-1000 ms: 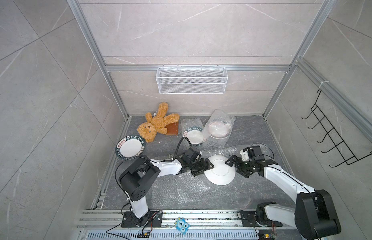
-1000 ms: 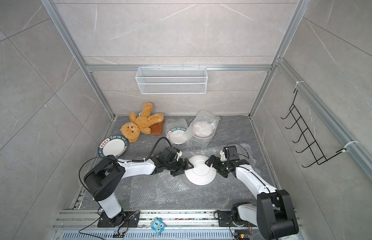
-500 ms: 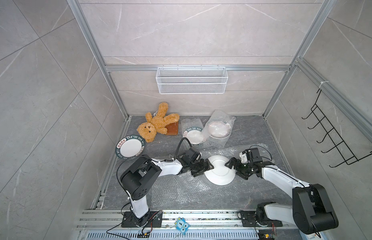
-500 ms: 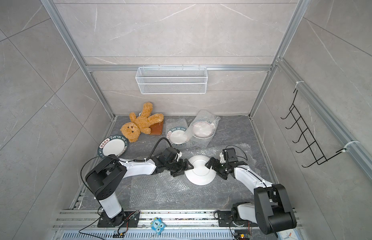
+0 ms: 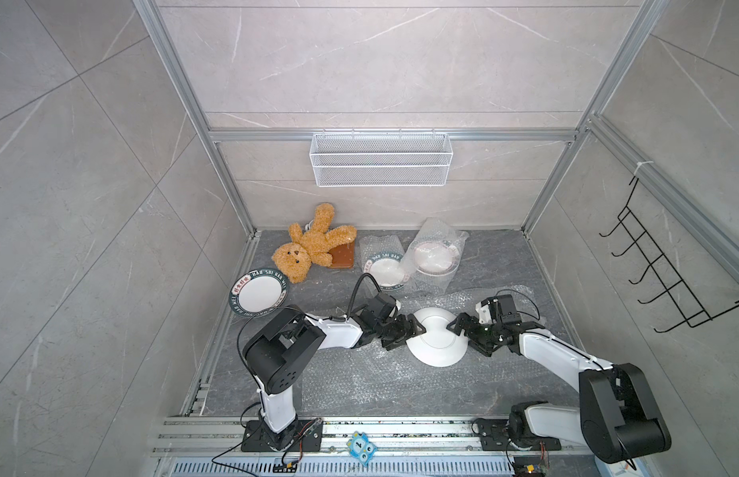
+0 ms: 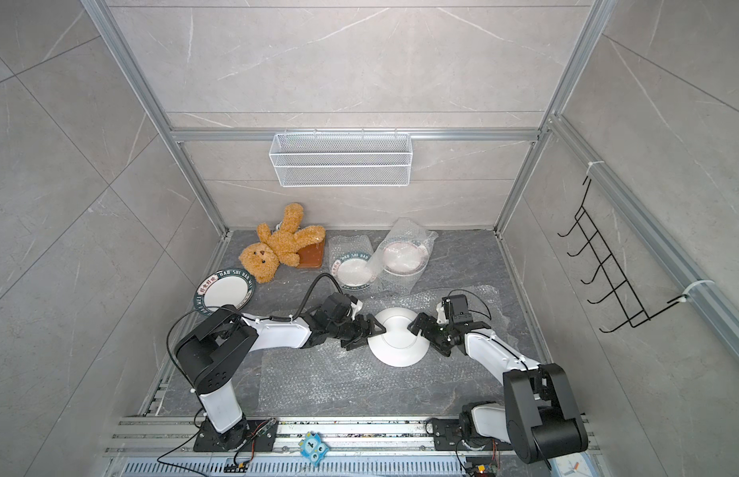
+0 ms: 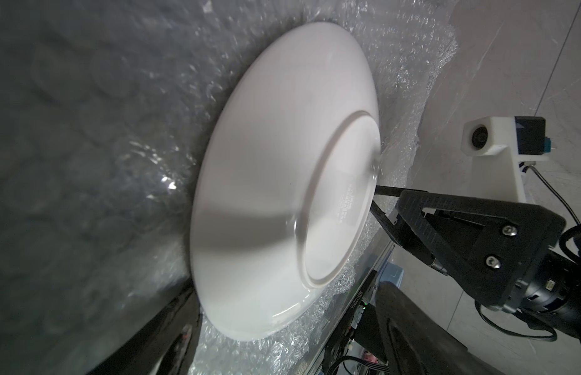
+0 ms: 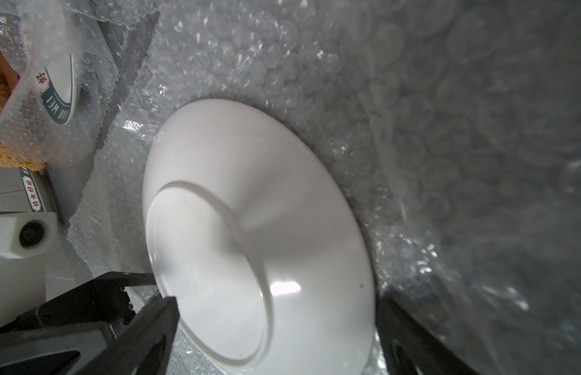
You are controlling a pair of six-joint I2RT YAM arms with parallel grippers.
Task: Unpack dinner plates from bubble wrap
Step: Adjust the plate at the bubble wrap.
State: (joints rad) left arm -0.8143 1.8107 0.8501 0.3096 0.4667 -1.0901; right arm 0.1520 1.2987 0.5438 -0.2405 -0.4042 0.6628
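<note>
One dinner plate (image 5: 438, 338) (image 6: 399, 338) lies upside down, plain white back up, on a flat sheet of bubble wrap (image 5: 380, 380). My left gripper (image 5: 413, 330) (image 7: 282, 324) is open and straddles the plate's left rim without pinching it. My right gripper (image 5: 463, 336) (image 8: 279, 302) is open at the right rim, one finger over the plate's back (image 8: 266, 211) and the other low by the wrap. A bare green-rimmed plate (image 5: 258, 294) leans at the left wall. Two more plates (image 5: 386, 270) (image 5: 436, 260) sit in bubble wrap at the back.
A teddy bear (image 5: 308, 252) lies on a brown slab (image 5: 342, 258) at the back left. A white wire basket (image 5: 380, 165) hangs on the back wall and a black hook rack (image 5: 665, 281) on the right wall. More loose wrap (image 5: 483, 295) lies behind my right gripper.
My right gripper has barely moved at the plate's right rim. The left gripper and the plate have stayed where they were.
</note>
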